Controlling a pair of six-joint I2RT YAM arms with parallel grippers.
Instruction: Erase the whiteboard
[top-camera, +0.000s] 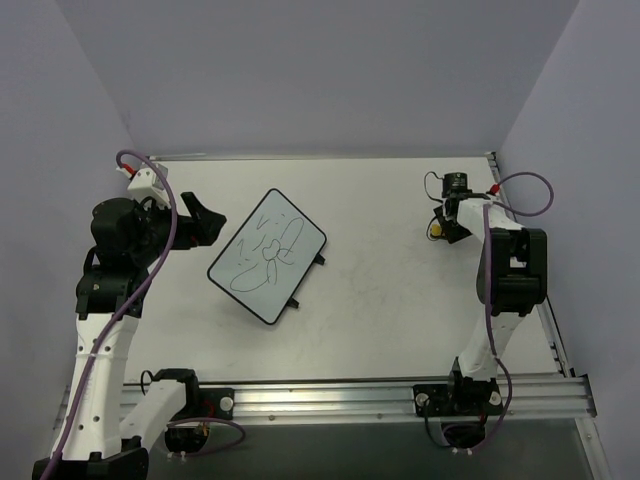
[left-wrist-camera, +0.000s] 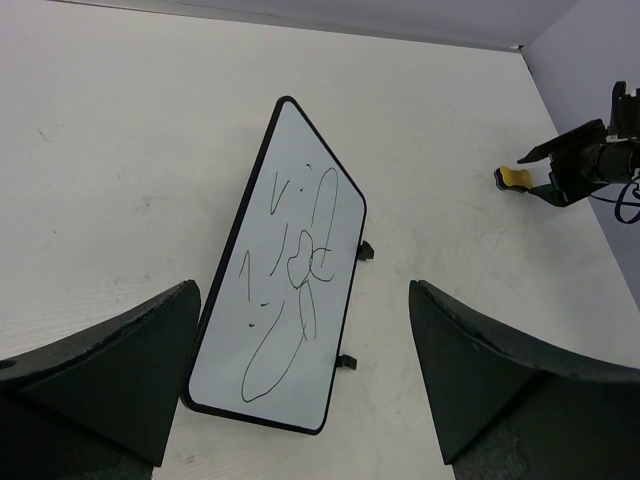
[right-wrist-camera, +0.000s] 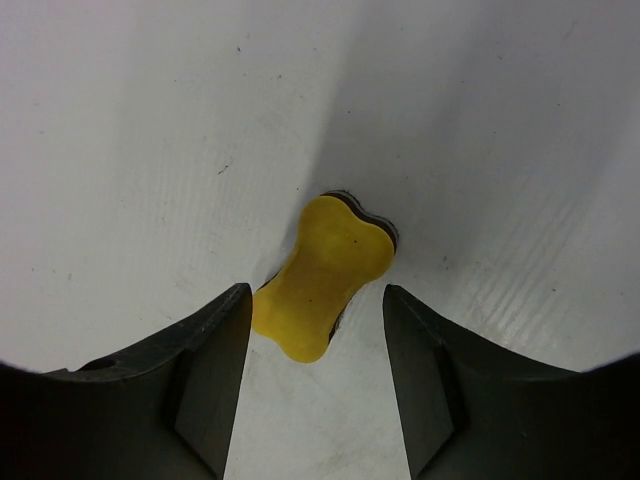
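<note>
The whiteboard (top-camera: 268, 255) lies flat at the table's left middle, turned diagonally, with dark scribbles on it; it also shows in the left wrist view (left-wrist-camera: 285, 280). My left gripper (top-camera: 205, 222) hovers open and empty just left of it, its jaws wide apart (left-wrist-camera: 300, 385). The small yellow eraser (top-camera: 437, 228) lies on the table at the right; the right wrist view shows it bone-shaped (right-wrist-camera: 322, 276). My right gripper (right-wrist-camera: 315, 340) is open just above it, fingers either side of its near end, not gripping.
The table's back edge (top-camera: 320, 156) meets the purple wall. A metal rail (top-camera: 350, 395) runs along the near edge, by the arm bases. Two small black feet (left-wrist-camera: 364, 250) stick out from the whiteboard's right side.
</note>
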